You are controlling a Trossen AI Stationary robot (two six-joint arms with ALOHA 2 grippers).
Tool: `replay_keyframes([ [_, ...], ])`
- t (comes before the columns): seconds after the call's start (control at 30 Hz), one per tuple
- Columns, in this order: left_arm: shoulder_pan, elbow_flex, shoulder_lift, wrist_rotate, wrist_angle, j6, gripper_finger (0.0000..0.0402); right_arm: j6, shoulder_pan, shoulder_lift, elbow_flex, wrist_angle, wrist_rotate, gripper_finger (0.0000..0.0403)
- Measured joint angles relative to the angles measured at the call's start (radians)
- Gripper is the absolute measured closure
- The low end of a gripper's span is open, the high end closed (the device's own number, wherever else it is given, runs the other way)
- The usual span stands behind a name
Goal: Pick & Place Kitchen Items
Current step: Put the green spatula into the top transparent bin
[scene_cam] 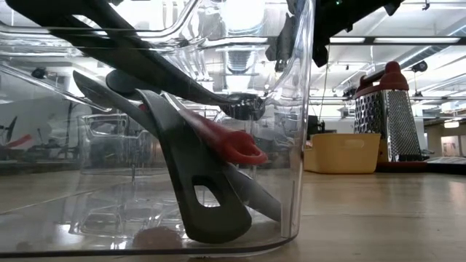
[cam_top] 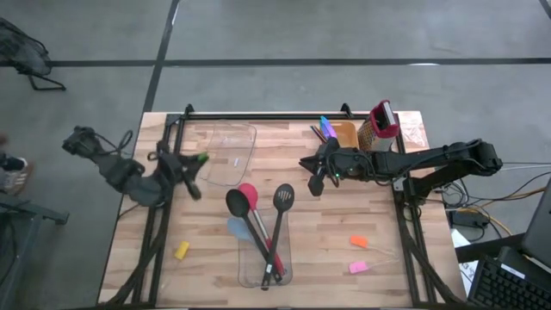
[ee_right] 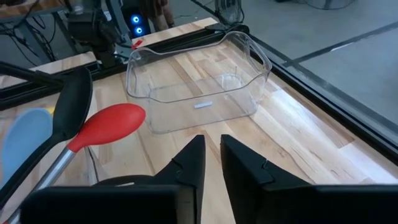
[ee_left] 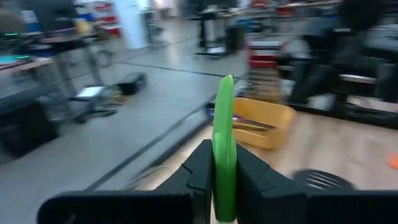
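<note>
Left gripper [cam_top: 195,164] hovered at the left edge of the empty clear bin [cam_top: 231,153], clamped on a thin green piece [ee_left: 223,149]; in the left wrist view the piece stood upright between the two dark fingers [ee_left: 200,174].

Right gripper [cam_top: 316,176] sat mid-table, just right of the clear bin and in front of the yellow tray [cam_top: 344,133]. Its fingers [ee_right: 189,165] were nearly together with a narrow gap, nothing held.

A second clear container [cam_top: 265,254] at the front centre held the long-handled utensils, heads fanned toward the back: red spoon [cam_top: 248,194], black spoon [cam_top: 238,204], light-blue spoon [cam_top: 238,229], black slotted turner [cam_top: 283,197]. Handles crossed inside the container; the low view showed them leaning against its wall [scene_cam: 302,131].

Blue and purple sticks [cam_top: 326,129] lay in the yellow tray at the back right, beside the red-topped metal grater [cam_top: 381,125].

Loose chunks on the wooden table [cam_top: 344,224]: yellow chunk [cam_top: 181,251] front left, orange chunk [cam_top: 358,243] and pink chunk [cam_top: 358,268] front right, well apart from both grippers.
</note>
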Motion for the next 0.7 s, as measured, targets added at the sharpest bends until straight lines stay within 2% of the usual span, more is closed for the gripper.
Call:
replay_keyframes([
  [0.1, 0.114, -0.007, -0.021, 0.031, -0.002, 0.006, 0.0352, -0.004, 0.000, 0.000, 0.000, 0.000, 0.000, 0.0343],
  [0.33, 0.425, -0.012, 0.006, 0.253, 0.009, 0.001, 0.0370, -0.009, 0.000, 0.000, 0.000, 0.004, 0.000, 0.0328],
  [0.57, 0.707, -0.076, 0.074, 0.460, 0.163, 0.096, 0.0346, -0.027, 0.000, 0.000, 0.000, 0.013, 0.000, 0.0317],
  [0.7, 0.844, -0.123, 0.117, 0.615, 0.239, 0.100, 0.0351, -0.034, 0.000, 0.000, 0.000, 0.013, 0.000, 0.0312],
])
